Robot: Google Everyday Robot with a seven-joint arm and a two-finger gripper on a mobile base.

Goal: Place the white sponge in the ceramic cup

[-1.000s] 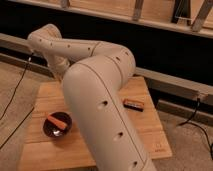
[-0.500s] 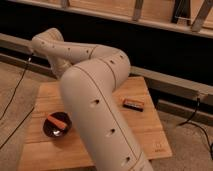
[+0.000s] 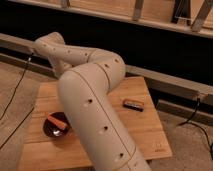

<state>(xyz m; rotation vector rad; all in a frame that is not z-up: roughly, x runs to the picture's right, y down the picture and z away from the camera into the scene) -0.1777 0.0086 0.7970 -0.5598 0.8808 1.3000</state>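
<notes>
Cup contents first: you have the ceramic cup point(image 3: 56, 128) sitting on the near-left part of the wooden table point(image 3: 145, 131), a low, wide, dark glossy vessel. An orange stick-shaped piece point(image 3: 56, 121) lies tilted across its mouth, one end toward the far-left rim and the other toward the near-right. Just beside it inside the cup there is a pale glint, which may be a reflection on the glaze or may be something lying there; you cannot tell which from this view.

You cannot see the white sponge anywhere on the bare wood, so its place cannot be told; it may be behind the arm.

The robot arm point(image 3: 92, 107) fills the middle of the view, a large cream casing with dark round holes running from the near edge up and back, then bending left toward the far-left corner of the table. The gripper is not in view, hidden past the far-left end of the arm, so you cannot tell its state.

On the right of the arm, a small black-and-orange flat bar point(image 3: 133, 104) lies flat on the table, well apart from the cup.
</notes>
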